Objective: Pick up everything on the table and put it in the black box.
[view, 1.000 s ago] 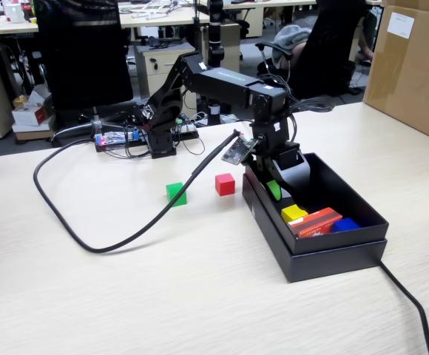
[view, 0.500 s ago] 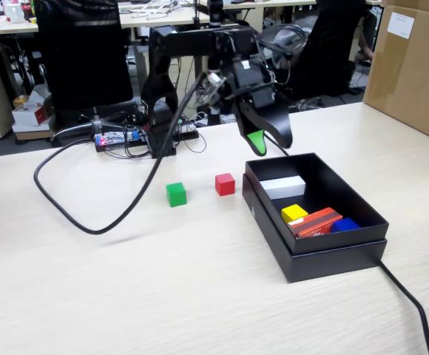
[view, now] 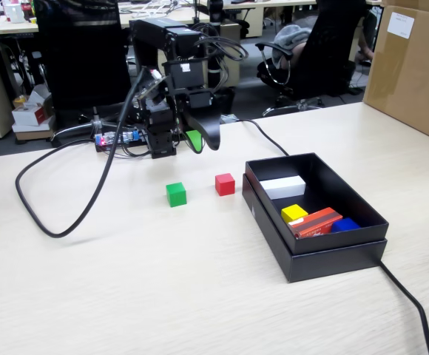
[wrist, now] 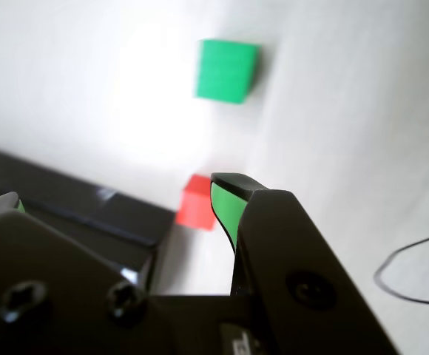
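Note:
A green cube [view: 175,194] and a red cube [view: 225,184] sit on the pale table, just left of the black box [view: 333,255]. The box holds a white block [view: 282,186], a yellow cube [view: 294,213], a red-orange flat piece [view: 316,222] and a blue piece [view: 345,224]. My gripper [view: 200,142] hangs open and empty above the table, behind the two cubes. In the wrist view the gripper [wrist: 118,191] has its jaws wide apart, the green cube [wrist: 227,70] lies far ahead, the red cube [wrist: 196,203] is next to the right fingertip, and the black box [wrist: 74,207] is at the left.
A thick black cable [view: 89,200] loops across the table's left side. Another cable [view: 410,303] runs from the box's front corner toward the near right edge. A cardboard box [view: 414,66] stands at the far right. Office chairs stand behind the table.

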Robot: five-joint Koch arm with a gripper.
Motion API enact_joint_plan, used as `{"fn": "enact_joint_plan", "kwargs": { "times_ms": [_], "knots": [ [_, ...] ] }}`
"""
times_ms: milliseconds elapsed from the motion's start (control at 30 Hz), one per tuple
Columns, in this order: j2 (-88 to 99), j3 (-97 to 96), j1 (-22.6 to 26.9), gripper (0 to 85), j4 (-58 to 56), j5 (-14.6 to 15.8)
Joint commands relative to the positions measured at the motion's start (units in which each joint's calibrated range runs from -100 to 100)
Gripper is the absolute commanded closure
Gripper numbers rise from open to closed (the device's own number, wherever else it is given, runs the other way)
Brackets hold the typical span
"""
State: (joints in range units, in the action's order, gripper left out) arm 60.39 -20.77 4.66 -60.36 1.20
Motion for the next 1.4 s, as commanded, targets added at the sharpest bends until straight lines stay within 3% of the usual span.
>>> {"fn": "enact_joint_plan", "kwargs": {
  "times_ms": [0,267,667,1367],
  "knots": [
    [6.34,-2.62,-0.98,35.1,0.27,-0.29],
    [6.91,-13.05,-3.86,35.0,0.36,-1.03],
    [-8.35,-12.60,-6.98,35.2,6.66,-2.34],
    [-22.92,-10.69,-7.28,37.8,13.32,-2.44]
  ]
}}
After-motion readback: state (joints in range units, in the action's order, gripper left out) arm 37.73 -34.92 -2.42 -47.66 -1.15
